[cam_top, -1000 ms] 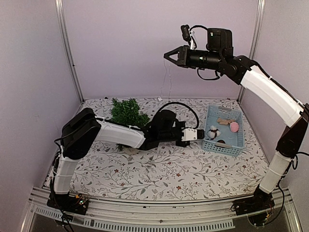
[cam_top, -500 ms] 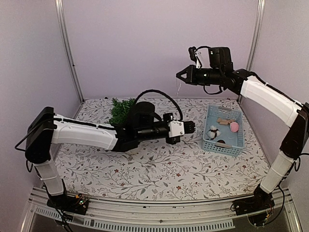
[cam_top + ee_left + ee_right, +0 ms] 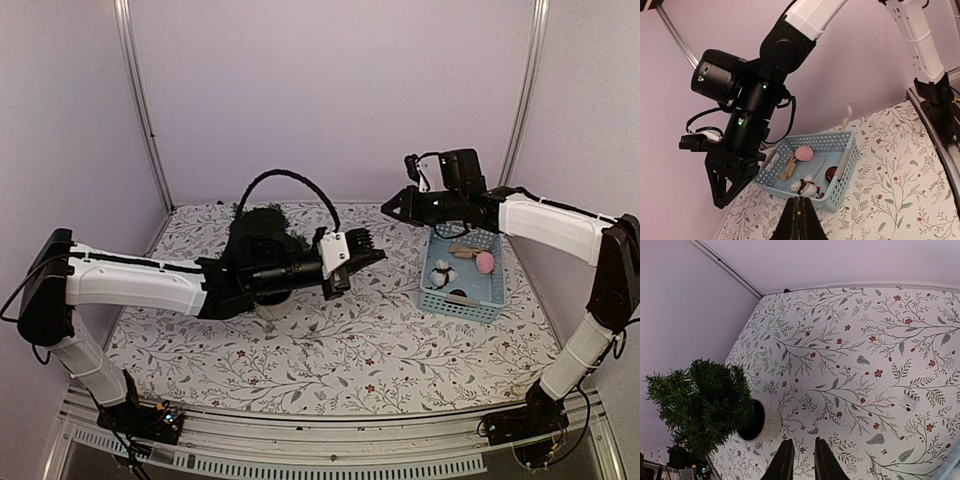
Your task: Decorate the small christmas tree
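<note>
The small christmas tree (image 3: 262,214) stands at the back left in its white pot (image 3: 272,308), mostly hidden behind my left arm. The right wrist view shows the tree (image 3: 700,400) and its pot (image 3: 767,422) at lower left. My left gripper (image 3: 372,245) is shut on a thin clear thread in the air, right of the tree. In its wrist view it (image 3: 799,200) points at the blue basket (image 3: 841,186). My right gripper (image 3: 388,208) hovers above the table's back middle. Its jaws (image 3: 803,442) stand a narrow gap apart with nothing between them.
The blue basket (image 3: 460,307) at the right holds a pink ball (image 3: 485,262), a white fluffy ornament (image 3: 441,273), a beige piece (image 3: 462,250) and a dark red ball (image 3: 830,174). A small white tag hangs in the air on the thread.
My left arm has drawn back left from the basket and risen, its gripper now to the right of the tree. My right arm has come down from high up and moved to the right.
</note>
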### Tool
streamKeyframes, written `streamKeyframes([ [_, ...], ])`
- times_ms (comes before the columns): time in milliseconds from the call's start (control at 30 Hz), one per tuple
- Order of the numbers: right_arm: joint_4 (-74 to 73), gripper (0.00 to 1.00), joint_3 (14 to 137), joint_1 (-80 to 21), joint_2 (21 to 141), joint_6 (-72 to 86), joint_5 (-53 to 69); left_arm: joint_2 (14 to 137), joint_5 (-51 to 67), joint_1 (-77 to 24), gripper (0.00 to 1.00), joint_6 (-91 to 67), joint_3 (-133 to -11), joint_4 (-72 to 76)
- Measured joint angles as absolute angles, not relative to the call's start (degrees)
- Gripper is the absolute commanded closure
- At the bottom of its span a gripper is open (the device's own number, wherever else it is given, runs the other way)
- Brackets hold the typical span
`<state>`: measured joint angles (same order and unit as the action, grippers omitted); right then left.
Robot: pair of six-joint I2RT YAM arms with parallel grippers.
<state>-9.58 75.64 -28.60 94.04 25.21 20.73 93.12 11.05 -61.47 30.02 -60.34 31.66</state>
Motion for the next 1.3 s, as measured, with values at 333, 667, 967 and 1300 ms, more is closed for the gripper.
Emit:
streamKeyframes([
  [333,-5.7,0.2,67.5,-28.1,92.4,27.6,28.2,91.2,11.2,-58.0,1.0,19.3,-59.1,32.6],
  [667,-1.4,0.22,60.4,-27.7,78.1,21.5,31.7,88.7,13.0,-53.8,1.0,9.1,-59.7,33.4],
  [967,11.2,0.27,49.6,-28.7,71.0,12.3,41.3,87.6,14.7,-52.8,1.0,1.7,-64.5,31.3],
  [1300,13.2,0.32,53.5,-34.9,71.7,3.2,42.1,86.8,17.6,-51.4,1.0,-8.4,-65.5,31.6],
])
